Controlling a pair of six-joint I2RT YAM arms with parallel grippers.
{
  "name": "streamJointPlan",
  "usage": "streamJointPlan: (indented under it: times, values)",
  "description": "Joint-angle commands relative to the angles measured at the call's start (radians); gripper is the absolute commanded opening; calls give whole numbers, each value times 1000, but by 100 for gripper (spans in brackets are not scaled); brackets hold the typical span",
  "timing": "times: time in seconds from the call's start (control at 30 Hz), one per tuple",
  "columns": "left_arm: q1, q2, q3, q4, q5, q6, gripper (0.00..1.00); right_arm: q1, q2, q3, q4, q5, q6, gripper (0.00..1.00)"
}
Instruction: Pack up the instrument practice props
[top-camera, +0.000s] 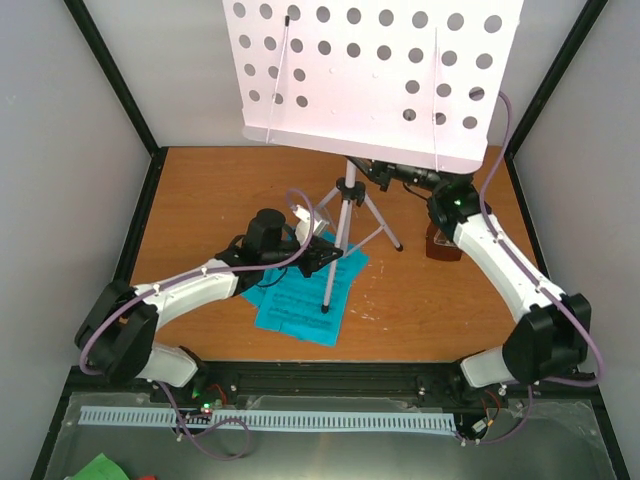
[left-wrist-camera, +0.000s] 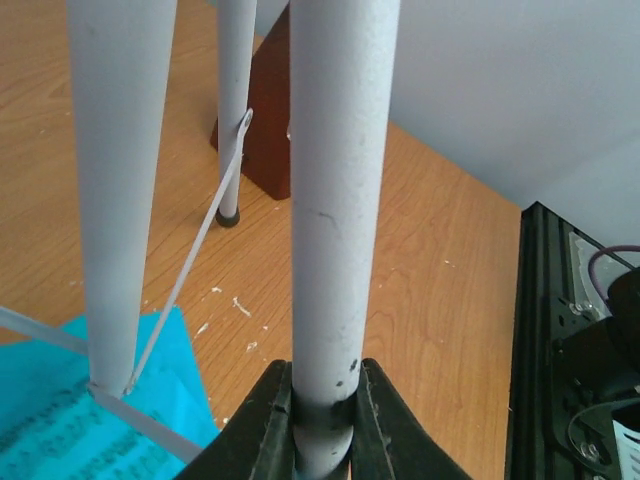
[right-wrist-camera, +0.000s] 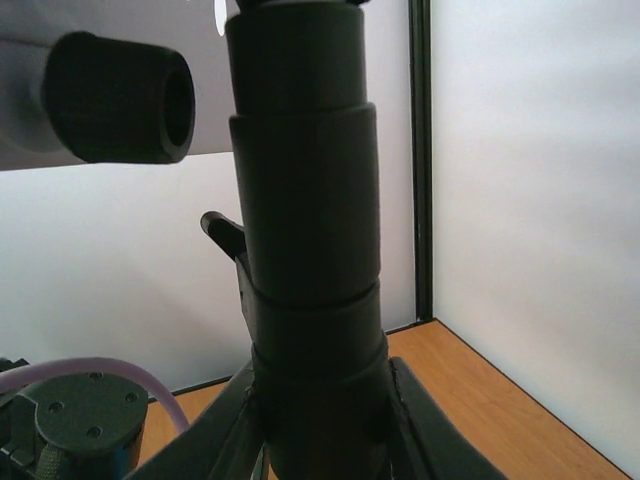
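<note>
At the middle of the table (top-camera: 200, 190) stands the music stand (top-camera: 347, 190), its perforated desk (top-camera: 370, 70) raised at twelve o'clock and its tripod legs spread below. Both arms have hold of it. The left gripper (top-camera: 325, 255) comes in from eight o'clock and is clamped low on the leg that runs toward six o'clock. The right gripper (top-camera: 405, 178) reaches in from four o'clock and pinches the black collar (right-wrist-camera: 305, 230) just under the desk. One grip low and one high looks like a way to steady the stand so it cannot topple while it is folded. Since it is upright and fully spread, I judge the packing has barely begun.

The blue sheet-music pages (top-camera: 295, 305) lie flat at seven o'clock of the tripod, and the gripped leg's foot appears to rest on them. The metronome (top-camera: 443, 247) sits at three o'clock, half hidden by the right forearm.

The left wrist view shows what the overhead one cannot: the fingers (left-wrist-camera: 262, 420) are tight against the grey tube with no gap, and thin braces meet on the neighbouring tube. The metronome is also plainer there, at eleven o'clock. The right wrist view shows that gripper's fingers (right-wrist-camera: 430, 430) pressed on either side of the collar, with a black knob (right-wrist-camera: 120, 95) at ten o'clock. Only the overhead view shows the desk and the pages' full spread.
</note>
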Motion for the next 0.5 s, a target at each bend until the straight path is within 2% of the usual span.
streamJointPlan:
  times: [0.0, 0.23, 0.47]
  values:
    - [6, -58, 78, 122, -36, 1, 0, 33, -141, -41, 50, 1, -2, 3]
    - [-39, -86, 99, 185, -93, 8, 0, 67, -234, -152, 36, 38, -14, 3]
    - [-40, -71, 153, 259, -110, 11, 0, 91, -291, -206, -10, 71, -38, 3]
